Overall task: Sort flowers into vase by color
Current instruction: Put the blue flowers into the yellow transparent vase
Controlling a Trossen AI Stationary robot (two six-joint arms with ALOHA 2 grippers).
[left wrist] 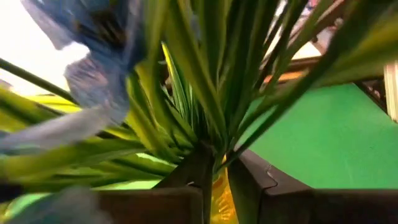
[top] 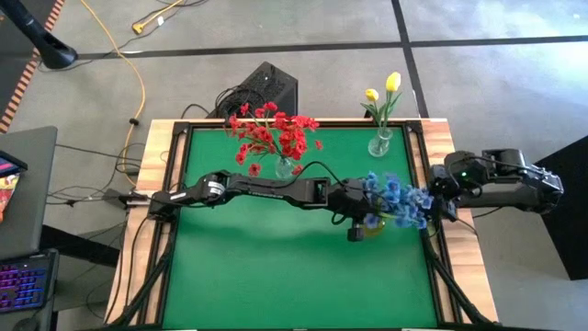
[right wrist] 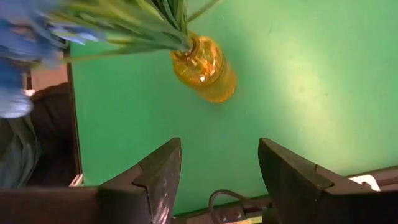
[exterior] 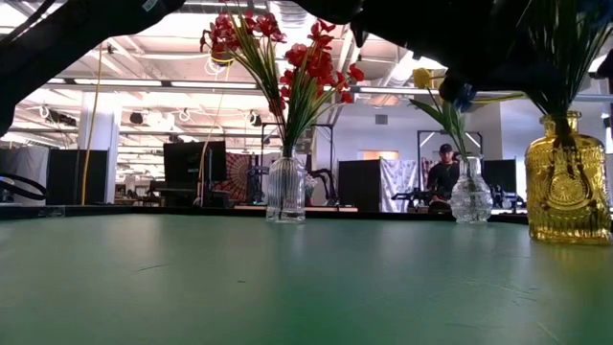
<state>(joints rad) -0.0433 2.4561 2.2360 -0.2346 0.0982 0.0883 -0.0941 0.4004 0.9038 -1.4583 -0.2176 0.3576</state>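
Over at the right table edge, the left gripper (top: 356, 223) pinches blue-bloomed green stems (left wrist: 205, 180) seated in the amber glass vase (right wrist: 206, 67); a snagged release could topple it.

A green tabletop (top: 276, 267) with a wooden border sits on a grey floor (top: 496, 83). A black box (top: 266, 89) with tangled cables stands just behind it, and a yellow cable (top: 138, 83) trails across the floor. A keyboard (top: 23, 280) lies on a side desk. In the low view, a person (exterior: 444, 172) sits in the room beyond.
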